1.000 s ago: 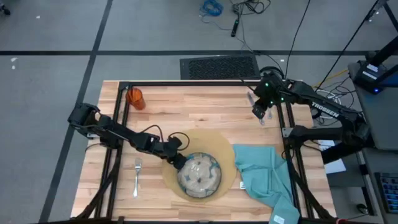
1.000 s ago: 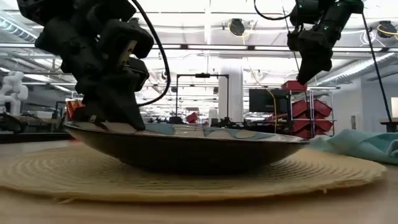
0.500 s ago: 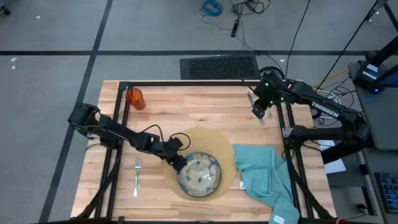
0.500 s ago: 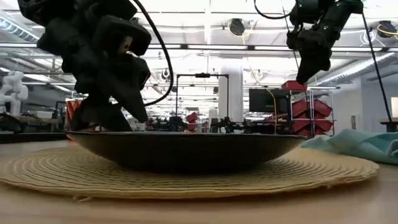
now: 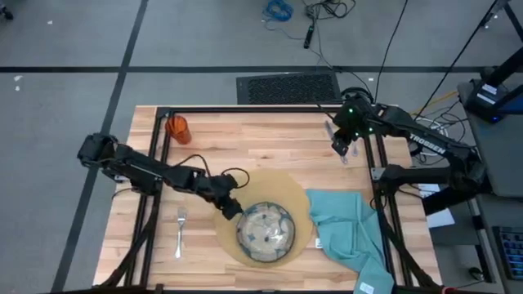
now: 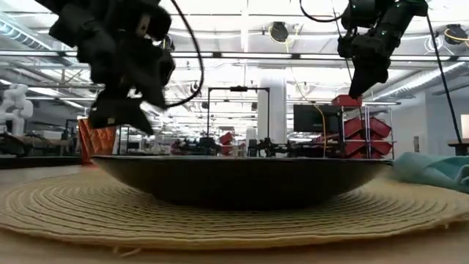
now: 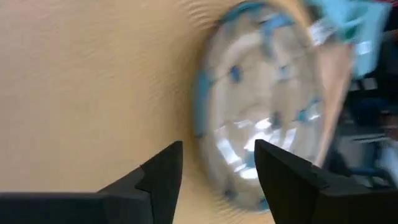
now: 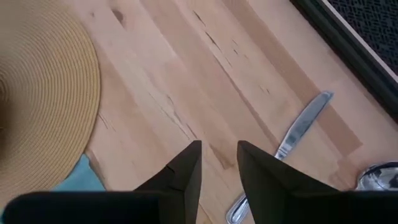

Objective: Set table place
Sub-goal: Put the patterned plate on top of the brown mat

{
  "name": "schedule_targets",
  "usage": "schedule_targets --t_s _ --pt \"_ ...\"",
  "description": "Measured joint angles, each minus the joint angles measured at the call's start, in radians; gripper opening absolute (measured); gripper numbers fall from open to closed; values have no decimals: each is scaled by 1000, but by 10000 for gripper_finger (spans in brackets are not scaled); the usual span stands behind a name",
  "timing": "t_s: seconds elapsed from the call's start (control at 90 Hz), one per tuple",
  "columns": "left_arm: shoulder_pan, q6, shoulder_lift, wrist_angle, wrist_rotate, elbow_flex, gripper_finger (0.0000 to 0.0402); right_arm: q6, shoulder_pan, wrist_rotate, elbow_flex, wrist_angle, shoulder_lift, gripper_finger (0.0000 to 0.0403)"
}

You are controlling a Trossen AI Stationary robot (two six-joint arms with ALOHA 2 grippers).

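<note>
Work surface: table (image 5: 245,143) — light wooden top of joined strips, thin black frame. Resting directly on it: a round tan mat (image 5: 288,186) near the front centre; a teal napkin (image 5: 351,233), rumpled, just beside the mat on the right and reaching the front right corner; a fork (image 5: 179,231) well left of the mat; an orange cup (image 5: 177,128) upright at the back left; a knife (image 8: 303,123) and a spoon (image 8: 379,175) close together at the back right.
</note>
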Motion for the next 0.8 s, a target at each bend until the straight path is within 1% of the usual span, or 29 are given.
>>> schedule_targets --t_s 0.056,0.122,0.167,0.267,0.322,0.4,0.444,0.5,0.556,0.611,0.667,0.8 --pt "-9 13 -3 -21 -40 -1 180 0 0 3 0 7 0 93" --pt "-26 13 9 10 -66 -4 180 0 0 7 0 27 0 93" --pt "-32 4 22 24 -63 -4 180 3 5 9 0 29 0 93" --pt "-31 -20 42 51 -11 -5 180 35 22 4 0 39 2 93" --pt "-36 -8 42 94 -8 -5 180 50 37 -39 0 37 9 93" --pt "-46 14 42 179 -20 -5 180 68 79 -149 -12 52 12 93" --pt "-53 30 42 230 -27 -5 180 88 119 -195 -27 76 11 93" --pt "-60 56 42 272 -44 -5 180 120 175 -209 -50 106 11 93" --pt "-65 69 42 273 -67 -5 180 159 230 -209 -76 145 10 93" --pt "-66 74 42 264 -75 -5 180 208 290 -207 -112 221 9 93" --pt "-66 75 42 257 -75 -5 180 272 357 -208 -162 337 9 93" --pt "-66 125 42 266 -92 -5 180 475 504 -206 -307 697 14 93"
